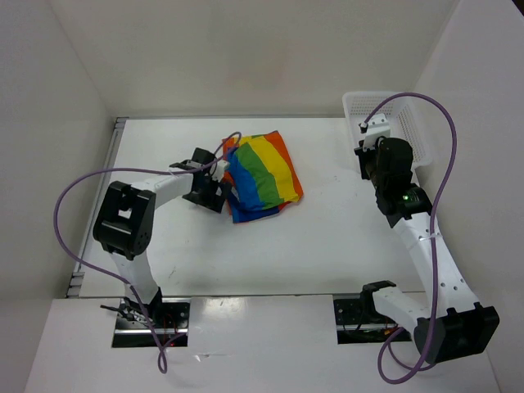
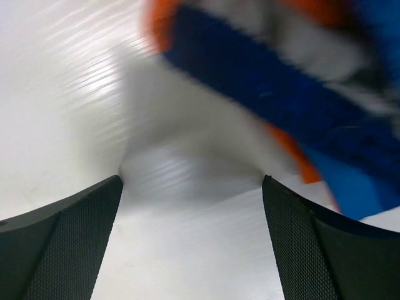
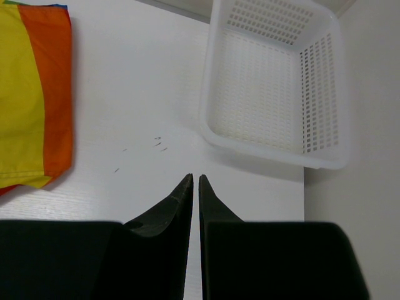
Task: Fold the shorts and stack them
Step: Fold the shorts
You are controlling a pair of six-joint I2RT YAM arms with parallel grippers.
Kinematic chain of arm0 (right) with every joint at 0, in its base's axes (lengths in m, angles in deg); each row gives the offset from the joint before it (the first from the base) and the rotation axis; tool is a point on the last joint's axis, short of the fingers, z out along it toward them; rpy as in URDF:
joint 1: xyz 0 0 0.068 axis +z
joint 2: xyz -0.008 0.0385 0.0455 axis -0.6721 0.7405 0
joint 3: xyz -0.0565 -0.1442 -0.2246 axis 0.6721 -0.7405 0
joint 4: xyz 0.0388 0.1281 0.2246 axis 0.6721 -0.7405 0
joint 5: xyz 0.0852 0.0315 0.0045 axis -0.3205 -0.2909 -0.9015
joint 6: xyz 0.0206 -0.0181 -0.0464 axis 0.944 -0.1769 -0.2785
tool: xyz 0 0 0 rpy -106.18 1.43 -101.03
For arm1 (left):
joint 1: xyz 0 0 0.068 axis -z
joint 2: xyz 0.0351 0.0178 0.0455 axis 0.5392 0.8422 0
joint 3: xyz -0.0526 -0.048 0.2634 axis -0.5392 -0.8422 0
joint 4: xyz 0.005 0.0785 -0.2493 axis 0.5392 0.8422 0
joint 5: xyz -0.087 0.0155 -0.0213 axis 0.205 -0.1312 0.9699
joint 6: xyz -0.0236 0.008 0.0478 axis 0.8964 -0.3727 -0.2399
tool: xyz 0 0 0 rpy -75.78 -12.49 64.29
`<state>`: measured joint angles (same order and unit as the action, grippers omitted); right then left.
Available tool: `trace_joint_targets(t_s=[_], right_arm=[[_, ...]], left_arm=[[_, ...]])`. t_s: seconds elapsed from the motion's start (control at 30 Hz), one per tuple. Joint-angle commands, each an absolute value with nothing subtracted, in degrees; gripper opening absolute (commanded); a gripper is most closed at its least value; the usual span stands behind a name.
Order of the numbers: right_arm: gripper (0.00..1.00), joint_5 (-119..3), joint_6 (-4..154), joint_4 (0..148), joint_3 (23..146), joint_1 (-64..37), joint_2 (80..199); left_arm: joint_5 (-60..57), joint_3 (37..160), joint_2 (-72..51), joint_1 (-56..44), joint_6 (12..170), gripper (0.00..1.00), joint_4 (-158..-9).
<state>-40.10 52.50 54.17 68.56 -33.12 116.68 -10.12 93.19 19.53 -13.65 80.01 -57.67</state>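
Overhead view: the shorts (image 1: 260, 176) lie as a compact, roughly square bundle on the table (image 1: 327, 237), a little left of centre and toward the far side, well apart from the 3 o'clock wall. Their stripes run roughly from 11 o'clock to 5 o'clock, blue on the 9 o'clock flank and orange on the 3 o'clock flank. The left claw (image 1: 218, 180) stands at that blue flank with the bundle directly at its 3 o'clock. Its fingers are spread wide and hold nothing, and its wrist view shows bare table between them and blurred blue and orange cloth ahead at 1 o'clock. Whether a fingertip touches the fabric cannot be told. The right claw (image 3: 194, 181) is pressed closed on nothing. It is well apart from the shorts, which sit at its 10 o'clock in the wrist view. The white mesh basket (image 3: 275, 145) is at its 1 o'clock, against the 3 o'clock wall, and nothing shows inside it. Judgement: the left arm is plainly the nearer, so any next grasp would turn on closing over the blue edge at its 3 o'clock
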Motion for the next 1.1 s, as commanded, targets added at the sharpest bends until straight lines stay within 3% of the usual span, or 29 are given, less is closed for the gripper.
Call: trace_joint_targets(t_s=[0.0, 0.33, 0.53, 0.73, 1.07], right_arm=[[0.12, -39.75, 53.39, 56.36, 68.38, -33.44, 115.87], [0.13, -39.75, 52.87, 56.88, 68.38, -33.44, 114.73], [0.15, -39.23, 52.34, 56.88, 68.38, -33.44, 114.2], [0.15, -39.23, 51.81, 56.88, 68.38, -33.44, 114.2], [0.19, -39.23, 51.2, 56.88, 68.38, -33.44, 114.2]], left_arm=[[-15.47, 92.36, 18.69, -19.96, 79.56, 0.99, -50.87], [-15.47, 104.3, 14.81, -24.63, 79.56, 0.99, -47.79], [-6.09, 109.94, 7.08, -27.7, 79.56, 0.99, -47.79], [-6.59, 116.87, 1.97, -29.56, 79.56, 0.99, -49.21], [-9.75, 114.69, -1.01, -32.02, 79.56, 0.99, -50.87]])
